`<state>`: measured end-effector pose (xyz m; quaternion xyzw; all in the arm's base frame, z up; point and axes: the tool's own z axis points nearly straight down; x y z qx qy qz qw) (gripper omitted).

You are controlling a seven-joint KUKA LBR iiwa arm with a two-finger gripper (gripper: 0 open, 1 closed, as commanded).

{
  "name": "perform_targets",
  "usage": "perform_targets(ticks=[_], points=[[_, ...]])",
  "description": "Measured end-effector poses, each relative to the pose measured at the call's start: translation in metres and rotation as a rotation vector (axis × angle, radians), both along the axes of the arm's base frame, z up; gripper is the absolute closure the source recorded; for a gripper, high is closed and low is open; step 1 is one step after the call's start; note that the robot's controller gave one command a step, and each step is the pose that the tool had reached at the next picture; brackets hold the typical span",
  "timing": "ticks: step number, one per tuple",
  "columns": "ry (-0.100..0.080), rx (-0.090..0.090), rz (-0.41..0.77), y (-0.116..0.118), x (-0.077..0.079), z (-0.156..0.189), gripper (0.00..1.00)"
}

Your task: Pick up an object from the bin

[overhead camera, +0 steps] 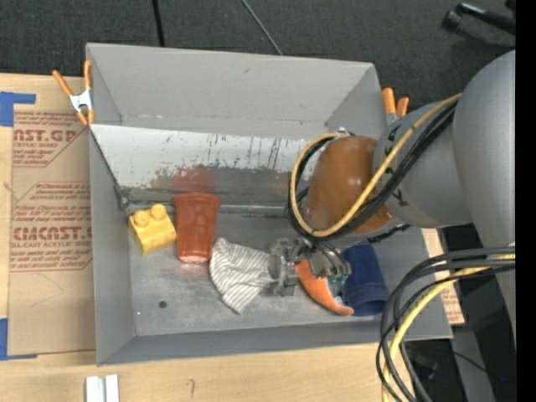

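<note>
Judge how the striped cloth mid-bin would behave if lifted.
The striped cloth lies crumpled in folds, so it would probably hang limp from the gripper. It looks thin, hence likely light; a push might only bunch it.

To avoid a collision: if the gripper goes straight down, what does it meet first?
Probably the right edge of the striped white cloth, just under the gripper; the orange curved thing lies close beside. Depth is unclear.
</note>
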<state>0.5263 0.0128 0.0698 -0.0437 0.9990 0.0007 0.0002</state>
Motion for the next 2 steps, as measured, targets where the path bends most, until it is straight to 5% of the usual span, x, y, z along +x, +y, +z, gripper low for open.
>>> perform_targets(ticks=[2], points=[[0.0, 0.0, 0.001, 0.0001, -0.0005, 0.0009, 1.0]])
